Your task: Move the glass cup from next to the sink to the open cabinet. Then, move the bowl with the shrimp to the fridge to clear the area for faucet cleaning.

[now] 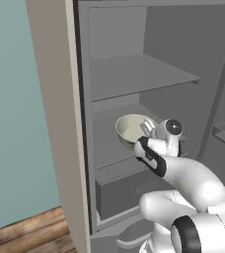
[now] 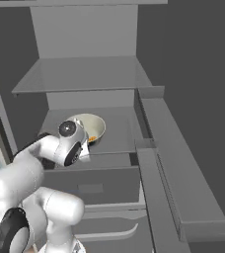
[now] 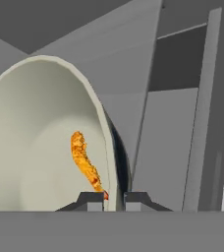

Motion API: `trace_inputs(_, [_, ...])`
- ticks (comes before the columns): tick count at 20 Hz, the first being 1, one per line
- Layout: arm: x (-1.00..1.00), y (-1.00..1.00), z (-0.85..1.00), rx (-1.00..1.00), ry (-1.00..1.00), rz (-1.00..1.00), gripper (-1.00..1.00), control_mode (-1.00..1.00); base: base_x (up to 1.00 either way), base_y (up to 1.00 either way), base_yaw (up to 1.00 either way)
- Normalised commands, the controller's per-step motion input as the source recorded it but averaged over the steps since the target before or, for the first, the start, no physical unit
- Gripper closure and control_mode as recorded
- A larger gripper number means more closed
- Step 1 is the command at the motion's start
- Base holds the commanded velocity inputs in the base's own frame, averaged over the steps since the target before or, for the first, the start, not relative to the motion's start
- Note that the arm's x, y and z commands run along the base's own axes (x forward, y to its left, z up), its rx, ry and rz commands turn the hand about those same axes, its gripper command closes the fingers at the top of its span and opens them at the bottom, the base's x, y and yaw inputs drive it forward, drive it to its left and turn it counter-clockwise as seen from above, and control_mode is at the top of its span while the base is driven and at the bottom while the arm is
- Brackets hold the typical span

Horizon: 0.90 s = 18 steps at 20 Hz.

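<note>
The fridge stands open; its taupe side panel stands to the left of the grey interior in the left base view. Inside, two flat grey shelves are seen: an upper shelf and, below it, a lower shelf. Beneath the lower shelf is a drawer with a closed front.

The bowl with the shrimp is over the lower shelf, toward the middle of it, well under the upper shelf. It is tilted: in the left base view the cream inside faces up and toward the camera. Whether its base touches the shelf cannot be told from these views.

The arm reaches into the fridge from the front, the wrist just above the drawer's front edge. The tool is at the near edge of the bowl. In the hand view the two dark fingertips stand close together, one on each side of the bowl's rim: one inside against the cream wall, the other outside against the dark wall. The tool is clenched, grasping the bowl by its rim.

The shrimp lies on the inner wall of the bowl, an orange streak running down to just beside the inner fingertip. In the right base view an orange piece shows at the rim next to the wrist.

Wooden floor shows left of the fridge, below a pale teal wall.
</note>
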Motion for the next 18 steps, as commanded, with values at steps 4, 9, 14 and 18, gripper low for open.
trace_inputs(4, [0.86, 0.0, -0.17, 0.0, 0.03, 0.0, 1.0, -1.0, 0.0, 0.0, 0.0])
trace_inputs(9, [0.52, 0.0, -0.24, -0.02, 0.01, 0.0, 1.0, -1.0, 0.0, 0.0, 0.0])
trace_inputs(14, [0.55, 0.0, -0.12, -0.01, 0.0, 0.0, 1.0, -1.0, 0.0, 0.0, 0.0])
trace_inputs(18, [0.23, 0.0, 0.0, 0.0, 0.0, 0.0, -1.0, -1.0, 0.0, 0.0, 0.0])
